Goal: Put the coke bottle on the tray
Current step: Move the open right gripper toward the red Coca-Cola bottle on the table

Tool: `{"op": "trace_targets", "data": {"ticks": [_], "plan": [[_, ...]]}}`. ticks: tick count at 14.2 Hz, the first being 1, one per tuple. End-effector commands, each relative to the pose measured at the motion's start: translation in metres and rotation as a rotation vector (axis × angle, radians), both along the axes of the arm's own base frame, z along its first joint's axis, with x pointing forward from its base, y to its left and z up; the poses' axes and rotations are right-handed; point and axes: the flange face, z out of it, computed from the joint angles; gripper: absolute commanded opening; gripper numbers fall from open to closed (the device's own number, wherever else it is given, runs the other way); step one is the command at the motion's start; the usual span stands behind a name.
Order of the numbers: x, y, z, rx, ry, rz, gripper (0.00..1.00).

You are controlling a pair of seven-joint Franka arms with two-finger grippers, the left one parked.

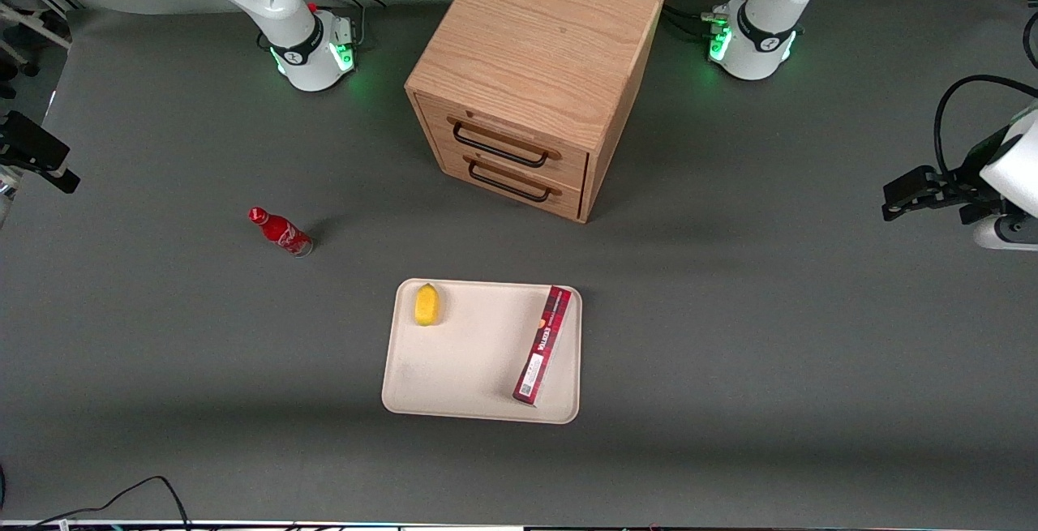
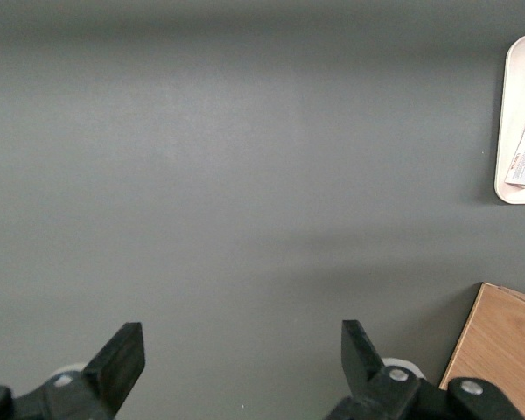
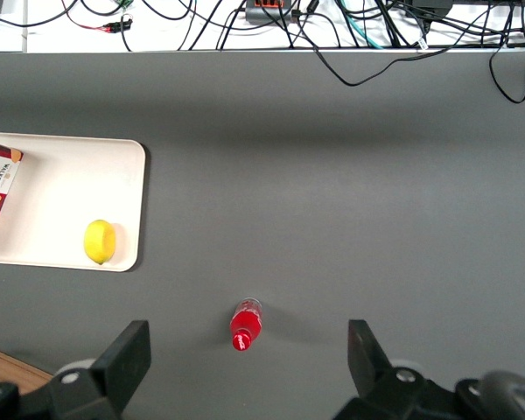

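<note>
The coke bottle [image 1: 280, 232] seems to stand upright on the table, cap up (long axis vertical), toward the working arm's end, well apart from the tray [image 1: 474, 369]. High above it, the gripper [image 3: 245, 367] hangs with fingers spread, empty.

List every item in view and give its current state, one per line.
coke bottle: upright on the table, capped, off the tray, not held.
tray: flat on the table, carrying two items.
lemon: lying on the tray.
red box: lying on the tray along one edge.
drawer cabinet: both drawers closed.
tool: open, high above the bottle, holding nothing.
</note>
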Motion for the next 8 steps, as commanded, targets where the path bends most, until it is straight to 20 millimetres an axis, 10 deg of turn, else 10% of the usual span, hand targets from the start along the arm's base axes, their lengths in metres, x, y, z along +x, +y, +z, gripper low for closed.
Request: {"op": "trace_targets", "data": {"ticks": [1, 5, 8], "plan": [[0.003, 0.005, 0.004, 0.013, 0.007, 0.029, 1.00], [0.012, 0.013, -0.016, 0.012, 0.044, 0.039, 1.00], [0.031, 0.052, -0.084, 0.011, 0.138, 0.067, 1.00]]}}
